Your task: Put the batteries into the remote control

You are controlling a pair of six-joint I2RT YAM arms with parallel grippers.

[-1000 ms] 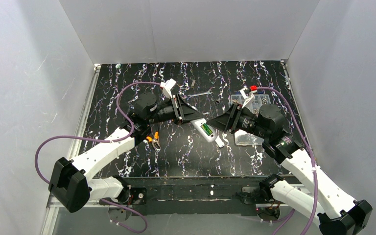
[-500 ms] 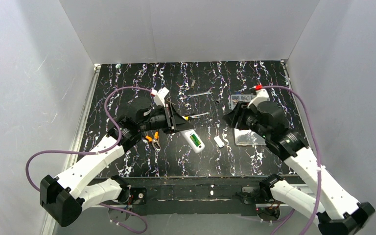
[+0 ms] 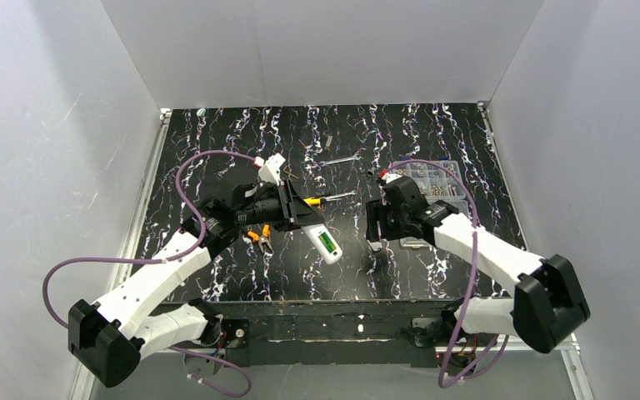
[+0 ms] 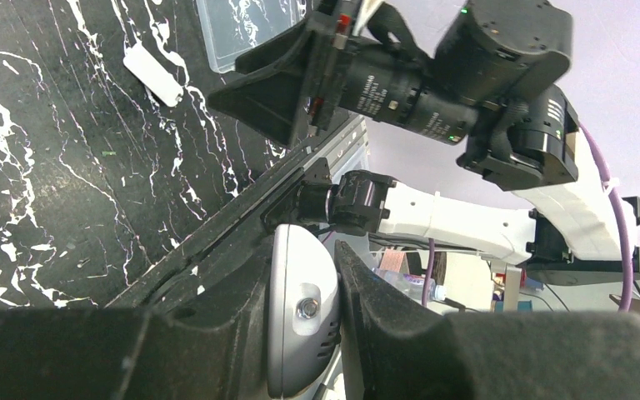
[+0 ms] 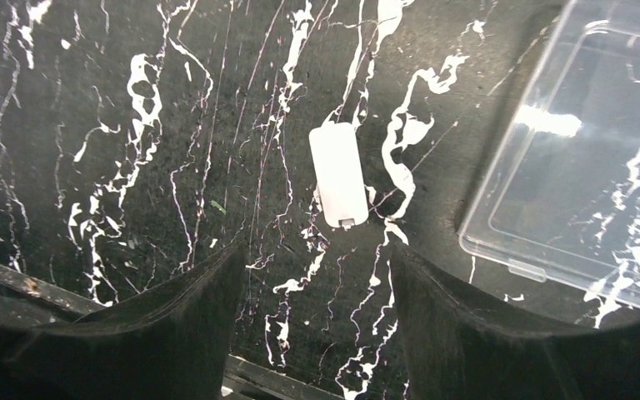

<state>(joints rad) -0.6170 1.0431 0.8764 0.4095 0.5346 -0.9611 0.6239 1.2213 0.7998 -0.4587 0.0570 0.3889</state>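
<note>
My left gripper [image 3: 307, 222] is shut on one end of the white remote control [image 3: 318, 233], held above the table with its back up. Green batteries [image 3: 327, 243] sit in its recessed compartment. In the left wrist view the remote's rounded end [image 4: 300, 317] is clamped between my fingers. My right gripper [image 3: 375, 233] points down at the table, open and empty. In the right wrist view the small white cover piece [image 5: 338, 173] lies flat on the table just ahead of my right gripper [image 5: 317, 258].
A clear plastic compartment box [image 3: 433, 177] stands right of the right gripper, its lid edge [image 5: 583, 167] close to the right finger. A yellow-handled screwdriver [image 3: 323, 200], orange pliers [image 3: 260, 239] and a small wrench [image 3: 343, 160] lie on the black marbled table [image 3: 217, 167].
My right gripper has let go of the remote, swung away and turned down over the cover piece. My left gripper has carried the remote left and toward the near edge.
</note>
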